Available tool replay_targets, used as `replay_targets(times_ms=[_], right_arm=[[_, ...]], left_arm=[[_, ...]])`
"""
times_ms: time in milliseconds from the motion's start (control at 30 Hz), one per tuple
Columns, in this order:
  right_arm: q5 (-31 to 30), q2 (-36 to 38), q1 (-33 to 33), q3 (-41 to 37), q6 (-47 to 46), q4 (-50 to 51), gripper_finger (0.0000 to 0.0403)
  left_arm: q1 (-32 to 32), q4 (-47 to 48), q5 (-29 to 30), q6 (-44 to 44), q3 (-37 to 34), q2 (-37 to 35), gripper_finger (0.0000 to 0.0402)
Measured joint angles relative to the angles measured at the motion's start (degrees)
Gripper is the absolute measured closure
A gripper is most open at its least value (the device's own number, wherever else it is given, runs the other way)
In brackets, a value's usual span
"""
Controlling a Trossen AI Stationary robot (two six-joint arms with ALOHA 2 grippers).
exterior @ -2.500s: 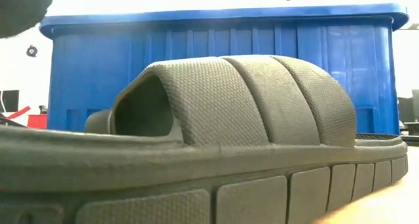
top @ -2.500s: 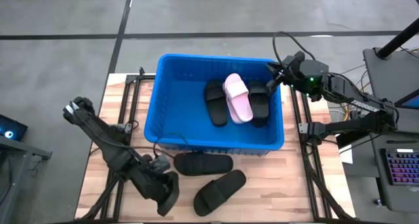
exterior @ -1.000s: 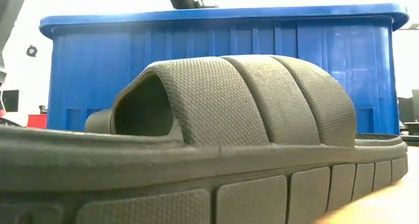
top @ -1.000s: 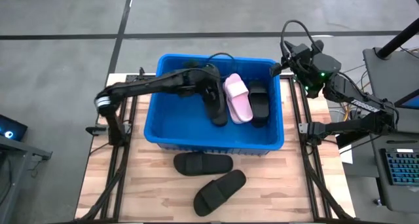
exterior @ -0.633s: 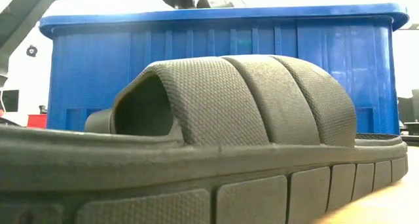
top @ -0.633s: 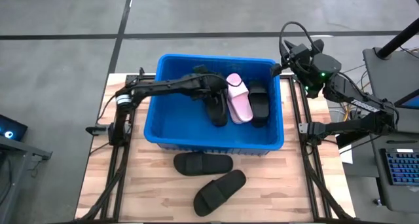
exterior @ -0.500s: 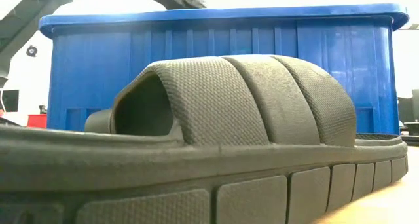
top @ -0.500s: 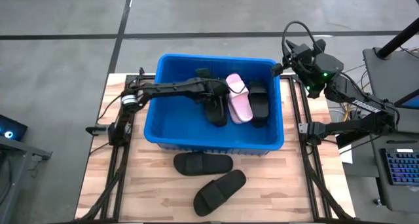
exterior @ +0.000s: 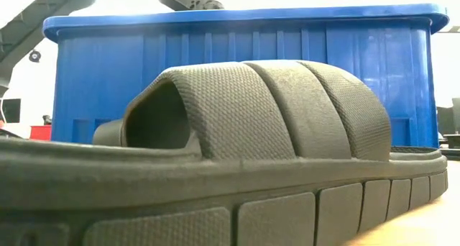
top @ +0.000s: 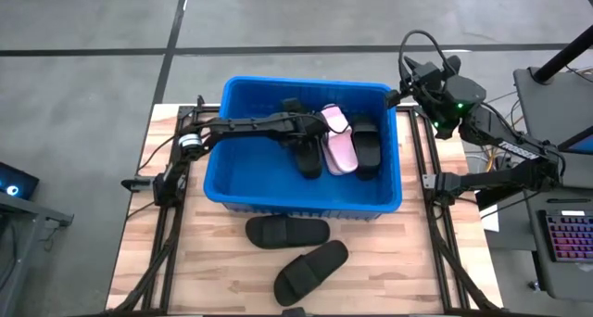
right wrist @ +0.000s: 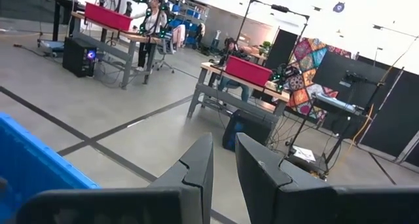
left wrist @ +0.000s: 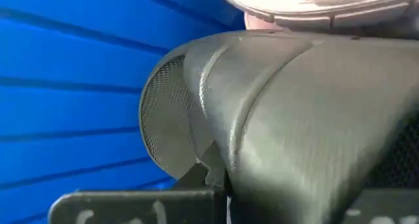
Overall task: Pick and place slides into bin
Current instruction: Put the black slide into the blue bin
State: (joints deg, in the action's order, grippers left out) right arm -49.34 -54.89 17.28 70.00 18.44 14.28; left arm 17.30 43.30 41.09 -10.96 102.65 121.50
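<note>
Bin (top: 232,183) sits at table centre in the high view, holding four slides near its far right: a black slide (top: 303,153), two overlapping pink slides (top: 338,143), and another black slide (top: 367,145). Left arm reaches across the bin from the left edge; left gripper (top: 295,120) is down at the far end of the first black slide, beside the pink ones. Its fingers are hidden by the arm's own bulk from above, and the left wrist view is filled by a grey slide strap (left wrist: 288,119) with pink sole (left wrist: 314,4) just past it, so jaw state cannot be told. Right gripper (top: 394,96) hovers at the bin's far right corner, above the rim; right wrist view shows its fingers (right wrist: 196,165) nearly together, a narrow gap, nothing between. Two more black slides lie on the table in front of the bin: one (top: 286,232) close to its wall, one (top: 310,270) nearer the table edge. Low view is mostly blocked by a black slide (exterior: 251,116) against the lens, bin wall (exterior: 215,52) behind.
</note>
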Motion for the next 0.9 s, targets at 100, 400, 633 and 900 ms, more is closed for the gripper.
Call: replay_targets(times_ms=[100,400,633,900], right_arm=[[0.00,0.04,0.00,0.00,0.00,-0.02,0.0346],[-0.02,0.07,0.00,0.00,-0.81,-0.02,0.0346],[-0.02,0.07,0.00,0.00,-0.83,0.00,0.0346],[-0.02,0.07,0.00,0.00,-0.40,0.00,0.0346]], left_arm=[[0.29,-1.68,-0.07,-0.18,-0.05,1.06,0.0401],[0.46,-2.89,-0.32,-1.47,-0.68,1.63,0.0401],[0.77,-2.96,-0.50,-1.46,-0.31,1.72,0.0334],[1.04,-1.71,-2.50,-2.01,0.64,1.42,0.0201]])
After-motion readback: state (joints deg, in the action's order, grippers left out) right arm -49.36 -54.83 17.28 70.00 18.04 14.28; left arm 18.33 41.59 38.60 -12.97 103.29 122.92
